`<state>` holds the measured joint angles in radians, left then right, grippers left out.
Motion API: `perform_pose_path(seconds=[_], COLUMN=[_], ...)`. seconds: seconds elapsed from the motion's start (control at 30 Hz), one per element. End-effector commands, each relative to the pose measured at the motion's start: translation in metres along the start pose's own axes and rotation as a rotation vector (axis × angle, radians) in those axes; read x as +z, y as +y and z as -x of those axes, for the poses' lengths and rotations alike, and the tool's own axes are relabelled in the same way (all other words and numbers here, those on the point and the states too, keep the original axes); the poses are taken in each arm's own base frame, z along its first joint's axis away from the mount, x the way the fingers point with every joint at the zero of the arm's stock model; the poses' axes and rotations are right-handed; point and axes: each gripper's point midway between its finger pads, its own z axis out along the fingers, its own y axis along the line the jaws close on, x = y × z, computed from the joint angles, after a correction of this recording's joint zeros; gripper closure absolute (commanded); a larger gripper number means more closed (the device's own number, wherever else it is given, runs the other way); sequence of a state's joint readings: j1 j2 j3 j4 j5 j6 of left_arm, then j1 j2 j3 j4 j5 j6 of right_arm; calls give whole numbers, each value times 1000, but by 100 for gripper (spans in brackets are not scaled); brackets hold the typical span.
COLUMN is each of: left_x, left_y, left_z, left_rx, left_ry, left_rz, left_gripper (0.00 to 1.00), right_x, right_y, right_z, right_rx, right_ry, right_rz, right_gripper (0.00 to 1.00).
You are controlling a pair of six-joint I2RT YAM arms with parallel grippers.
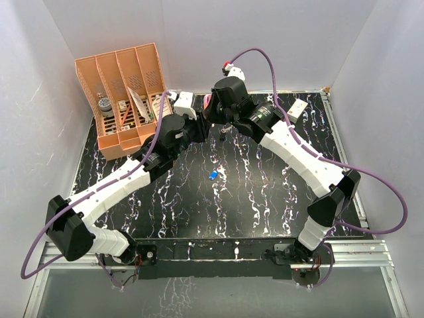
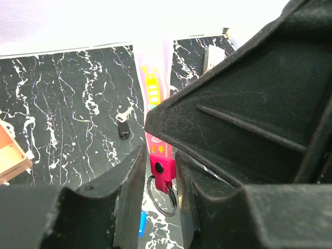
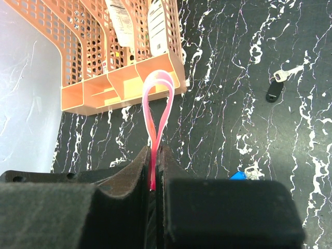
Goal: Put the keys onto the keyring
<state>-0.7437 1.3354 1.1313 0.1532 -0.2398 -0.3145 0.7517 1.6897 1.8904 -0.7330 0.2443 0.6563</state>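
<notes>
The keyring is a pink strap [image 3: 158, 104] with a red clasp [image 2: 162, 168] and a dark metal ring [image 2: 163, 201] hanging from it. My right gripper [image 3: 155, 153] is shut on the strap, whose loop sticks out past the fingertips. My left gripper [image 2: 160, 155] stands open, with one finger close on either side of the clasp and the ring low between them. In the top view both grippers meet near the table's back, left [image 1: 199, 119] and right [image 1: 213, 109]. The black key [image 2: 123, 127] [image 3: 275, 89] and the blue key [image 1: 212, 175] [image 3: 239, 175] lie loose on the black marbled table.
An orange mesh file organizer [image 1: 122, 99] [image 3: 104, 88] holding papers and small items stands at the back left. A small white box [image 1: 297, 108] lies at the back right. White walls close in the table on three sides.
</notes>
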Motion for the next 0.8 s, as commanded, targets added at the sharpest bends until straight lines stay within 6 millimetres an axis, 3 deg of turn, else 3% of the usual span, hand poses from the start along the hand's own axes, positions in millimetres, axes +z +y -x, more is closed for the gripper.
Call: perform_pose_path(seconds=[0.0,0.23,0.4,0.67,0.77], left_x=[-12,-13,-13,-14,-15], left_y=[-10,-10,-11,-11,-11], left_z=[33,36,37,39,40], left_rx=[-22,-21,-22,-25,-28], left_ry=[-80,-83,-86,-91,-92], left_rz=[-27,-28,-27,-29,-30], left_gripper=[70,66,71,89,100], right_x=[-11,-10,-11,-10,-9], right_y=[11,11,11,9,8], right_z=[22,22,21,18,17], right_rx=[18,16,15,11,11], right_ry=[-74,-72,-72,-67,-65], right_rz=[35,35,35,31,31], right_gripper=[100,100,100,100,100])
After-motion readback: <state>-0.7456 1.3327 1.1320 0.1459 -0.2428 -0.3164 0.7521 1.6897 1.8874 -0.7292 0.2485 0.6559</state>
